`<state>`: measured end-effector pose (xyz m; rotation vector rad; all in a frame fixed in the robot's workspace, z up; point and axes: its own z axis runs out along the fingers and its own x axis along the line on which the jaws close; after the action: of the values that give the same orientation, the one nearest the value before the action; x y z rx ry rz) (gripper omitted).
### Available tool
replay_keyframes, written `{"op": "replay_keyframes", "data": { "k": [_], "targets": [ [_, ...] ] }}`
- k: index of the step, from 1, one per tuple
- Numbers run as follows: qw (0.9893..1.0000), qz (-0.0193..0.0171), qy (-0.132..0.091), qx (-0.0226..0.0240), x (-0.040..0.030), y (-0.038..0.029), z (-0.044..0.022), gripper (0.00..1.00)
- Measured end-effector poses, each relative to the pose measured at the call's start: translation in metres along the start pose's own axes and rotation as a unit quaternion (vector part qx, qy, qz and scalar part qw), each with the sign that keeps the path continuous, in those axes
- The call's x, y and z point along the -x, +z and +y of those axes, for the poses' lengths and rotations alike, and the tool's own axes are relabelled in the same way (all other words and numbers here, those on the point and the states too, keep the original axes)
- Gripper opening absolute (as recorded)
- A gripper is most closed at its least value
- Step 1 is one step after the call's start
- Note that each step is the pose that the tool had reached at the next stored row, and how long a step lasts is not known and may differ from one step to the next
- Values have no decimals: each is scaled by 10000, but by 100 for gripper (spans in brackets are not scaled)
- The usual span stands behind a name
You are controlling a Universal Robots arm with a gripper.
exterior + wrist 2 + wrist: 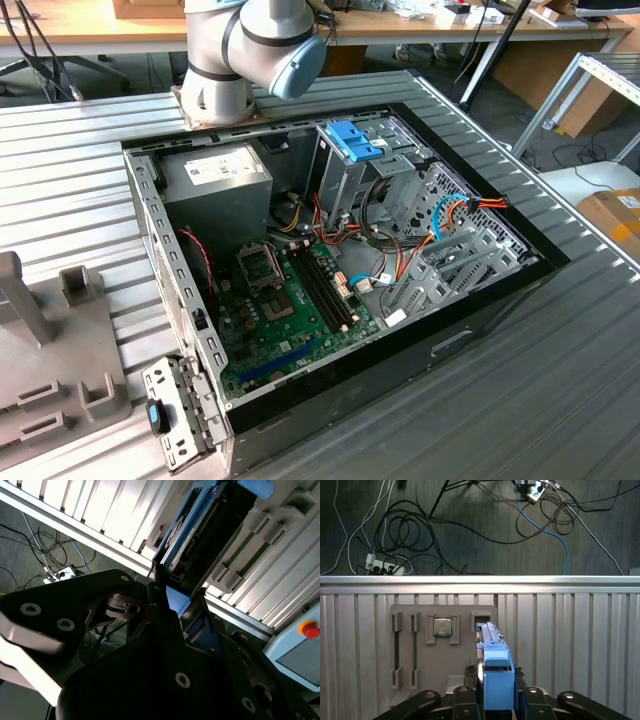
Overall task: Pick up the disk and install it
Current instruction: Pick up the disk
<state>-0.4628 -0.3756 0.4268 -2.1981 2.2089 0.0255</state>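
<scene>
Disk (pixel 492 639) is upright in the first wrist view, blue carrier rail facing the camera, and the gripper (pixel 496 700) is clamping it: the dark fingers (pixel 524 695) are pressing in on both flat sides, barely apart, with the drive between them. In view with it is the grey fixture tray (pixel 420 655) on the ribbed worktop (pixel 570 640), with a processor chip (pixel 442 627) lying in a pocket of the tray. Whether the disk's lower edge is resting in a slot of the tray, I cannot tell. Cables (pixel 420 530) are trailing over the floor beyond the worktop's edge. In the middle of the exterior view the open computer case (pixel 330 260) is lying with its board exposed, the arm (pixel 250 50) is rising at the upper middle of the frame, and the same tray (pixel 60 360) is showing at lower left.
</scene>
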Motion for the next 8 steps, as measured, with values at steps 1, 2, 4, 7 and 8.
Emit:
{"op": "replay_keyframes", "data": {
  "k": [1, 2, 4, 7, 8],
  "targets": [
    [10000, 0, -7, 0, 2, -66, 0, 37],
    [10000, 0, -12, 0, 3, -103, -1, 37],
    [10000, 0, -28, -1, 7, -244, -1, 37],
    [10000, 0, -35, -1, 9, -305, -2, 37],
    [10000, 0, -35, -1, 9, -305, -2, 37]
  ]
}}
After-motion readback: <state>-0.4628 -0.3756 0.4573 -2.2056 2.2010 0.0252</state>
